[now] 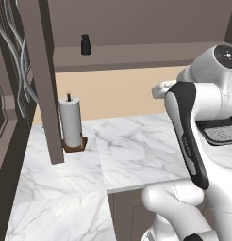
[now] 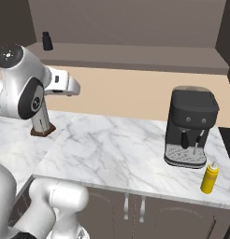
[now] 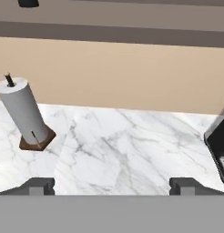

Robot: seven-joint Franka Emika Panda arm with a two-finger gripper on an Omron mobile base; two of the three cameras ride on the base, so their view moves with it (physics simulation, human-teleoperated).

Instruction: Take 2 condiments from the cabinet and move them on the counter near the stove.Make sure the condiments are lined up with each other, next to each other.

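In the left base view the black bottle (image 1: pixel 86 44) stands upper left on the cabinet (image 1: pixel 136 54) shelf above the counter (image 1: pixel 136 150); right base view, the yellow squeeze bottle (image 2: pixel 210 178) sits lower right beside the coffee machine (image 2: pixel 189 127); hand view, the gripper (image 3: pixel 112 185) fingers spread wide, empty, over marble.

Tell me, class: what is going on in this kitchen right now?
A white robot arm is fetching condiments from a cabinet. Its pincer is open and holds nothing, hovering over the marble counter. The yellow squeeze bottle already stands on the counter by the coffee machine. The black bottle is still on the cabinet shelf, above the paper-towel roll.
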